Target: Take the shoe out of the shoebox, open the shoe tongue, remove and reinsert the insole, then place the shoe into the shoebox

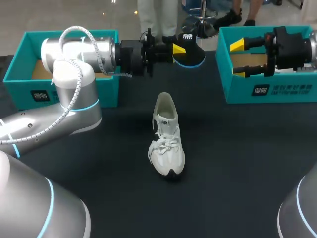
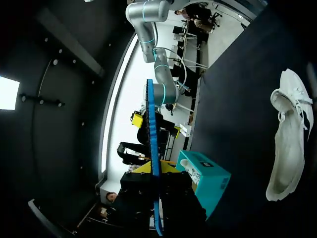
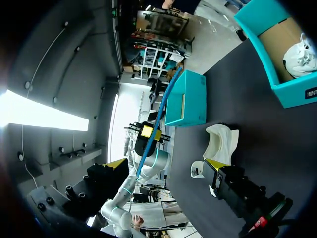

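Observation:
A white shoe (image 1: 167,136) stands upright in the middle of the black table, toe toward the near edge; it also shows in the left wrist view (image 2: 290,144) and the right wrist view (image 3: 220,141). My left gripper (image 1: 179,49) hangs above the far side of the table, shut on a blue-edged dark insole (image 1: 190,54). Seen edge-on, the insole (image 2: 153,148) runs as a thin blue strip between the left gripper's (image 2: 154,168) yellow tips. My right gripper (image 1: 238,58) is open and empty above the left end of the right teal shoebox (image 1: 257,91). The right gripper (image 3: 166,163) frames the insole (image 3: 158,119) far ahead.
A second teal shoebox (image 1: 64,94) stands at the far left, partly behind my left arm. The right shoebox (image 3: 292,94) holds another white shoe (image 3: 299,57). Bare black tabletop surrounds the shoe in the middle.

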